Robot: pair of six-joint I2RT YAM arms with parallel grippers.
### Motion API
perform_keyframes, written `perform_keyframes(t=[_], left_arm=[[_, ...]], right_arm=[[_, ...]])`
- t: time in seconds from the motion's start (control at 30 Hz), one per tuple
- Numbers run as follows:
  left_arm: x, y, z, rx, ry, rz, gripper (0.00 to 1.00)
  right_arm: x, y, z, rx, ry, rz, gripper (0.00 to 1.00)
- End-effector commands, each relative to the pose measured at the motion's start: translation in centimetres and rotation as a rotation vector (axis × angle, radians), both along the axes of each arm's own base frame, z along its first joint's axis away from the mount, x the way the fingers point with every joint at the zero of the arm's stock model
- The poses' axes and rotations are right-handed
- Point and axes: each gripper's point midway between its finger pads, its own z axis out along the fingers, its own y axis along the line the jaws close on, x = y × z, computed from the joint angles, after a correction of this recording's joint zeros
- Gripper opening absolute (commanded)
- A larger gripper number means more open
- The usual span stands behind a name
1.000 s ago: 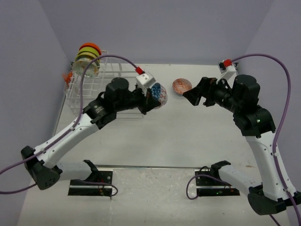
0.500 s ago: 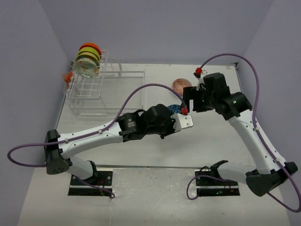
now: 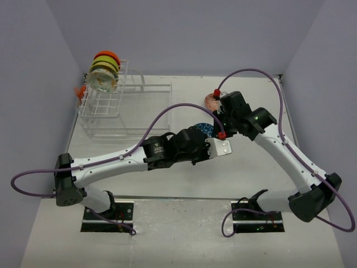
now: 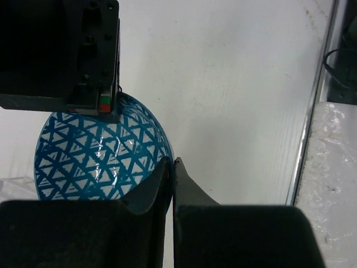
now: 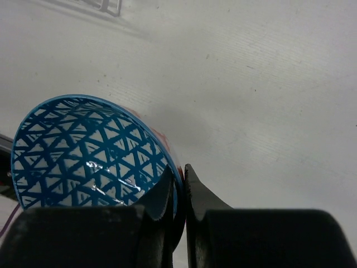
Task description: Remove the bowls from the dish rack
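Note:
A blue bowl (image 3: 204, 129) with a white triangle pattern hangs above the table's middle, between both grippers. My left gripper (image 3: 206, 135) pinches its rim from the near side; in the left wrist view its fingertips (image 4: 172, 163) sit almost together across the bowl (image 4: 100, 151) edge. My right gripper (image 3: 215, 124) comes from the far right and is shut on the rim of the same bowl (image 5: 83, 151), one finger inside, one outside (image 5: 179, 170). The dish rack (image 3: 111, 106) stands at the far left with several stacked bowls (image 3: 103, 70) in its tall end.
A red patterned bowl (image 3: 211, 100) lies on the table behind the right wrist, partly hidden by it. The right arm's cable (image 3: 251, 72) loops above. The right gripper's dark body (image 4: 61, 50) fills the left wrist view's top left.
The left arm carried the blue bowl from beside the rack to the table's middle. The right arm swung in leftward and its open jaws shut on the bowl's rim.

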Motion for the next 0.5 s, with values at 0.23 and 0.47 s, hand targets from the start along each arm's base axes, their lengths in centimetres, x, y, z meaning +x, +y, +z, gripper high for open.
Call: perform_keyframes(t=[0.23, 0.47], left_arm=[[6.7, 8.2, 9.2, -0.196, -0.198, 0.613, 1.0], [8.6, 23.6, 15.5, -0.587, -0.162, 1.126, 1.0]], right_arm=[[9.8, -3.9, -0.1, 0.072, -0.15, -0.28, 0.0], [19.2, -8.3, -1.4, 0.153, -0.21, -0.513, 0.0]])
